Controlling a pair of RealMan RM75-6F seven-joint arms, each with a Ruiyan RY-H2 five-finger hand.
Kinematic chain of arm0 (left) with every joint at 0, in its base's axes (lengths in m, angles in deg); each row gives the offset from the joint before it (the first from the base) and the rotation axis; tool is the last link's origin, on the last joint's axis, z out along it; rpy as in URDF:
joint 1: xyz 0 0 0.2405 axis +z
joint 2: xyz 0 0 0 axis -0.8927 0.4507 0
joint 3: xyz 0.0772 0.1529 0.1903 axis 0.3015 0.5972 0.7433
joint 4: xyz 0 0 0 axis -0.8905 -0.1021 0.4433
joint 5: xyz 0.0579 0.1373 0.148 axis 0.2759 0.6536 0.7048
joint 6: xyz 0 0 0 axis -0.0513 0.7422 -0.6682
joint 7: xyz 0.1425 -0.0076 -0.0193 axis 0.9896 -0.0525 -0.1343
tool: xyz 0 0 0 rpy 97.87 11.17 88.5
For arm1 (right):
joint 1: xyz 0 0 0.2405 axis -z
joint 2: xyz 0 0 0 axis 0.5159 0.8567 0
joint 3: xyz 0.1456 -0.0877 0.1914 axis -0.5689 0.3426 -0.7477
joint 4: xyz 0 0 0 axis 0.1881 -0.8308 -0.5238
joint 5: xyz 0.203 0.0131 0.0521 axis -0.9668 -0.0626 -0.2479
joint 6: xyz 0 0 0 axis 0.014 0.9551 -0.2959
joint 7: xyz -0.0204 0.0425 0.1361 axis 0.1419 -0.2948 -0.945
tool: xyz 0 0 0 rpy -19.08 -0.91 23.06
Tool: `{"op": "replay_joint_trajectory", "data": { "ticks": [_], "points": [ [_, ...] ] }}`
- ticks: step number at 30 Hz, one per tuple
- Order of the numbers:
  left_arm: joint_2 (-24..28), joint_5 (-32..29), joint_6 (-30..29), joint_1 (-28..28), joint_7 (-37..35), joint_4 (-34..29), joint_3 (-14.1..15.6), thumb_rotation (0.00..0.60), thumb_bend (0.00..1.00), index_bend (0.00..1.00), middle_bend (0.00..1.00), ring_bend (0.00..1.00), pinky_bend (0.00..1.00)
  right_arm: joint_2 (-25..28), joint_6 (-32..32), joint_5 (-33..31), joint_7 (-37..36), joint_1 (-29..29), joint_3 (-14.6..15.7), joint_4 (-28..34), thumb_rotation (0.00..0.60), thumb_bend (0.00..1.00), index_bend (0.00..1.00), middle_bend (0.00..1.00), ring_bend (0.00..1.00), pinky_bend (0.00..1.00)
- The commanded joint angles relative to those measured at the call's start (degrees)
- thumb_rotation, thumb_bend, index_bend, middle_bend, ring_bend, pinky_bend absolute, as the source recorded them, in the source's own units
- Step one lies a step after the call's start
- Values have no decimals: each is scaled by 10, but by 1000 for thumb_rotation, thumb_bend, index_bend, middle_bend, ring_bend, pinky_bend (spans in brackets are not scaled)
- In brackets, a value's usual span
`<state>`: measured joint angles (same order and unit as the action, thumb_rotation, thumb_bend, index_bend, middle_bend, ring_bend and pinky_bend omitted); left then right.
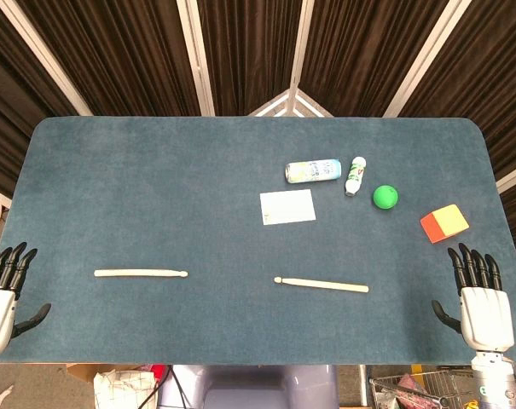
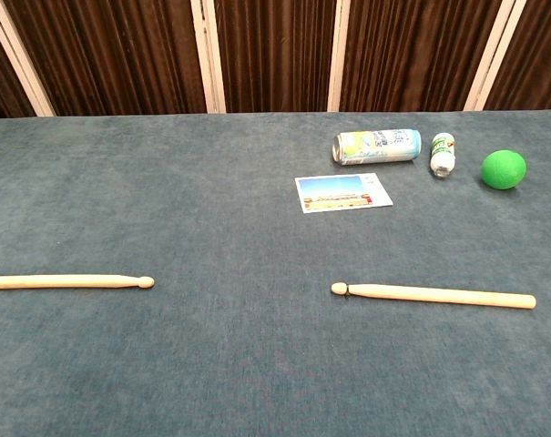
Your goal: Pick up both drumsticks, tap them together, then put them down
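Two pale wooden drumsticks lie flat on the blue table. The left drumstick point(image 1: 141, 273) point(image 2: 67, 281) has its tip pointing right. The right drumstick point(image 1: 321, 285) point(image 2: 433, 294) has its tip pointing left. My left hand point(image 1: 3, 290) hovers at the table's left front corner, fingers spread, holding nothing, well left of the left drumstick. At the right front corner my right hand point(image 1: 478, 294) is likewise empty with fingers apart, right of the other stick. Neither hand appears in the chest view.
Behind the right drumstick lie a card point(image 1: 287, 207) point(image 2: 343, 192), a can on its side point(image 1: 313, 171) point(image 2: 377, 146), a small bottle point(image 1: 355, 175) point(image 2: 443, 154) and a green ball point(image 1: 385, 197) point(image 2: 503, 169). A red and yellow block point(image 1: 443, 222) sits near the right edge.
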<state>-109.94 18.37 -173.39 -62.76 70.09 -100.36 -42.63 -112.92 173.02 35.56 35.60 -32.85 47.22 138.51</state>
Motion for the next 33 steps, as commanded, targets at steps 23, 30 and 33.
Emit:
{"op": "replay_joint_trajectory", "data": {
  "ticks": [23, 30, 33],
  "points": [
    [6, -14, 8, -2, 2, -9, -4, 600, 302, 64, 1, 0, 0, -16, -7, 23, -14, -7, 10, 37, 600, 256, 386, 286, 159, 0],
    [7, -22, 11, -3, -5, -7, -9, 600, 303, 64, 1, 0, 0, -54, -62, -9, 74, -42, -7, 72, 600, 256, 418, 313, 160, 0],
    [7, -25, 15, -5, -2, -7, -9, 600, 302, 65, 0, 0, 0, -80, -89, -43, 142, -62, -18, 90, 600, 256, 418, 323, 165, 0]
  ]
}}
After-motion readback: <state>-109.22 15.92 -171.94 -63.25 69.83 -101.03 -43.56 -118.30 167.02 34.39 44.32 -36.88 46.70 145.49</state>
